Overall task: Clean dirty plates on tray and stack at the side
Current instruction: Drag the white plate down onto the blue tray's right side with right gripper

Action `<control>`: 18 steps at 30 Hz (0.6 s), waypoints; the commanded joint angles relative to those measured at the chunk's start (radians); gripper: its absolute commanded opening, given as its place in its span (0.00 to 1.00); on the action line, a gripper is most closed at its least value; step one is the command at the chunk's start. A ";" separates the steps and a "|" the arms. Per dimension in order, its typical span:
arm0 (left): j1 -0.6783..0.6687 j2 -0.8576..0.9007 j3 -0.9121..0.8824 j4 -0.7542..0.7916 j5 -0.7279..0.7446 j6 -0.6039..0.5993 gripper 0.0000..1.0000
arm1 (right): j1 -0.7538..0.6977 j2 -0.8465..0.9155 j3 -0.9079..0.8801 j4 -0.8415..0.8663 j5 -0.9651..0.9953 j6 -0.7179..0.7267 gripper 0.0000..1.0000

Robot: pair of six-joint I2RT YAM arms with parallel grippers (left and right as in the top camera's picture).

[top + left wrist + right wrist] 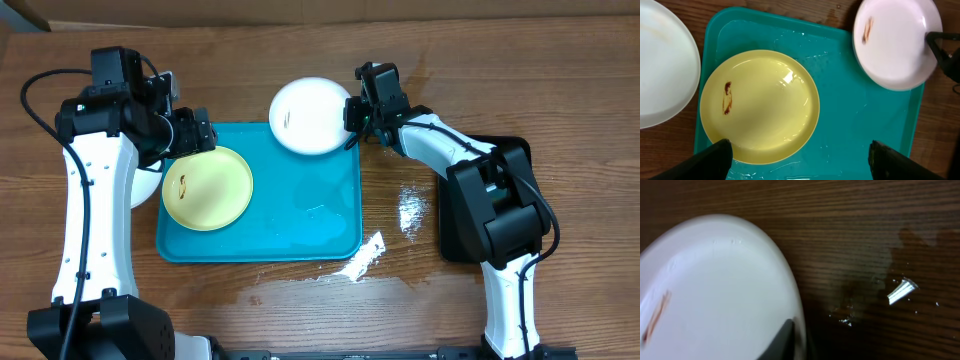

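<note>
The turquoise tray (pixel 300 215) lies mid-table and also shows in the left wrist view (pixel 855 125). A pale yellow plate (pixel 207 187) with a brown smear lies on the tray's left part (pixel 765 105). My left gripper (pixel 195 135) hovers above it, open and empty (pixel 800 160). My right gripper (pixel 352 115) is shut on the right rim of a white plate (pixel 310 115) with a small brown smear, held over the tray's far right corner (pixel 895 40) (pixel 715 290). A second white plate (pixel 145 188) lies on the table left of the tray (pixel 660 65), partly hidden by my left arm.
A glossy black tray (pixel 470 200) sits at the right under my right arm's elbow. Water puddles (pixel 410 210) and a wet streak (pixel 365 255) lie on the wooden table right of the turquoise tray. The tray's floor is wet.
</note>
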 commanded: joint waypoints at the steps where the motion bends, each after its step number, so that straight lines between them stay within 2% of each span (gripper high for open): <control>1: -0.002 0.000 -0.004 0.001 -0.005 -0.010 0.88 | 0.003 -0.057 0.014 -0.003 0.004 0.000 0.04; 4: -0.002 0.000 -0.004 0.001 -0.005 -0.010 0.88 | 0.004 -0.133 0.014 -0.055 -0.001 0.008 0.04; 9: -0.002 0.000 -0.004 0.001 -0.005 -0.010 0.88 | 0.029 -0.231 0.014 -0.224 -0.001 0.131 0.04; 12: -0.002 0.000 -0.004 0.001 -0.005 -0.010 0.88 | 0.048 -0.259 0.014 -0.350 -0.002 0.286 0.04; 15: -0.002 0.000 -0.004 0.000 -0.005 -0.010 0.88 | 0.079 -0.259 0.011 -0.481 -0.001 0.500 0.04; 18: -0.002 0.000 -0.004 -0.001 -0.005 -0.010 0.88 | 0.117 -0.258 0.002 -0.557 -0.001 0.650 0.04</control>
